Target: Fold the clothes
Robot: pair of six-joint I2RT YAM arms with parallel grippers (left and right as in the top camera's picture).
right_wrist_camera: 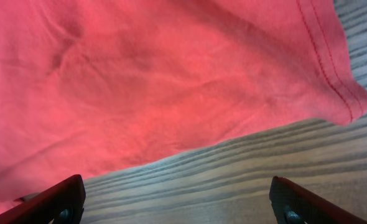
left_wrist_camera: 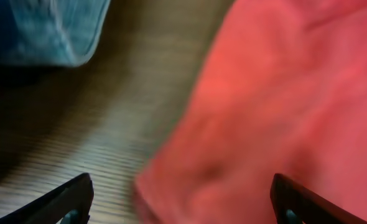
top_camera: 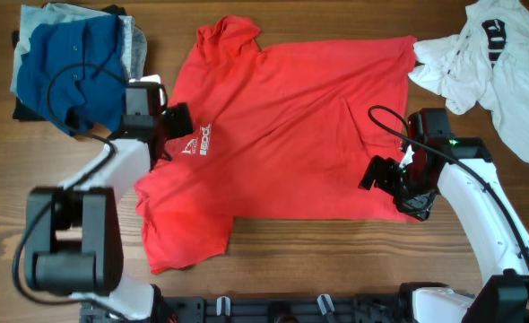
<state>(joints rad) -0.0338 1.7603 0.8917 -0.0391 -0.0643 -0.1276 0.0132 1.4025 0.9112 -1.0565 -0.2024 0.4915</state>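
Overhead: red T-shirt (top_camera: 282,135) spread flat on the table (top_camera: 318,260), looks unfolded; white garment (top_camera: 489,63) crumpled at the right corner (so all folding remains). Left wrist: left end effector (left_wrist_camera: 183,211) released, over the shirt edge. Right wrist: right end effector (right_wrist_camera: 177,205) released at the hem, gripping nothing.

On the red T-shirt (top_camera: 291,135), white lettering (top_camera: 199,142); too small to read.

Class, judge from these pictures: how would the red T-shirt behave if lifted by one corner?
The red T-shirt probably droops limply: it lies flat with soft creases. Its thin hem suggests light cloth. Pushed, it would likely bunch like its rumpled sleeve.
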